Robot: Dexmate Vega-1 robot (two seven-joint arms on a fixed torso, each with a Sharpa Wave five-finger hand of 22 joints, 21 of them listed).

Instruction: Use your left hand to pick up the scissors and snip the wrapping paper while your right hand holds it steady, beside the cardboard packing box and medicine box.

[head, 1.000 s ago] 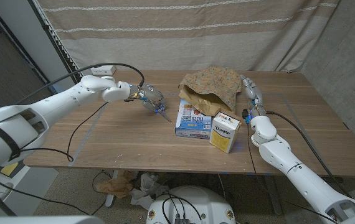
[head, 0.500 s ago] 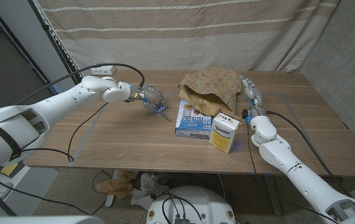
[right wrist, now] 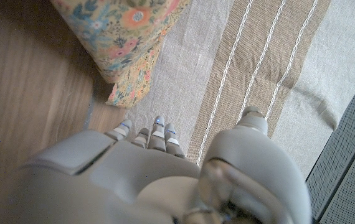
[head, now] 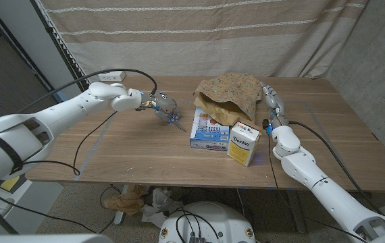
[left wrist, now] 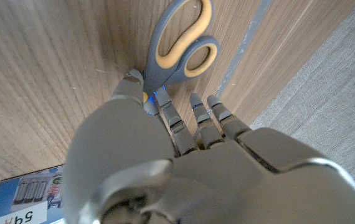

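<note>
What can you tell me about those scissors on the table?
The scissors have grey handle loops lined with yellow-orange, plastic by the look. They lie on the wooden table, left of the boxes. The left robot hand is right over them, its fingers reaching to the base of the handles; whether it already grips them cannot be told. The blades are only partly hidden under the hand.

Even, soft light falls on my table (head: pixel 145 148); shadows are faint. My wrist views are blurred up close, with wood grain smeared.
</note>
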